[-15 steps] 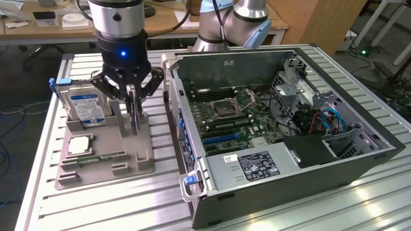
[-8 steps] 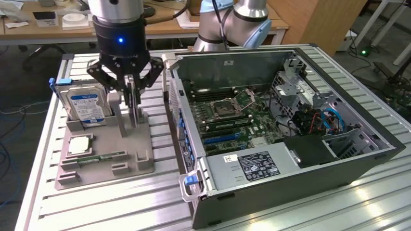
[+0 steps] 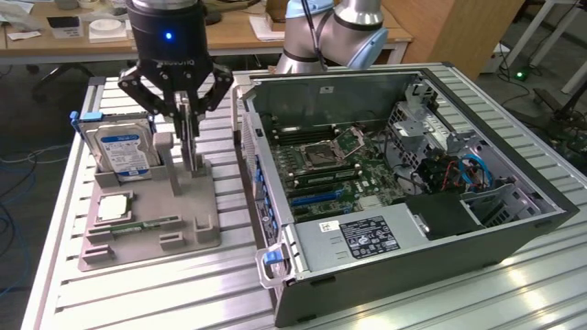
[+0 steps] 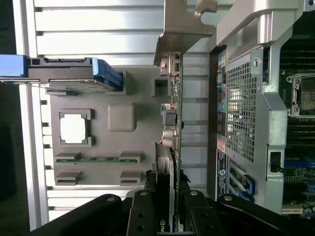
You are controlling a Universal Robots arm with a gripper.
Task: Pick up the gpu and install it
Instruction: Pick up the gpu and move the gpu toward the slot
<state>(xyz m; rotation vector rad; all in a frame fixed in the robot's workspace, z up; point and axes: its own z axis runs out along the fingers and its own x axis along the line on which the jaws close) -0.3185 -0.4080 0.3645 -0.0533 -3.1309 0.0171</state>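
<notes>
A ribbed aluminium table (image 3: 513, 289) carries one open black computer case (image 3: 431, 261) and, beside it toward the exterior view's left edge, one grey moulded plastic holder (image 3: 197, 237). At the holder's far corner stands one boxy silver hard drive (image 3: 124, 148) with a blue label. The gpu (image 3: 191, 155), a thin flat dark card with a folded silvery bracket (image 4: 179, 24) at one end, hangs on edge above the holder's case-side edge. The black gripper (image 3: 187, 120) has its jaws closed narrowly on the card's upper end. One square chip (image 3: 112, 206) and one slim green memory stick (image 3: 147, 225) lie in the holder's near recesses.
</notes>
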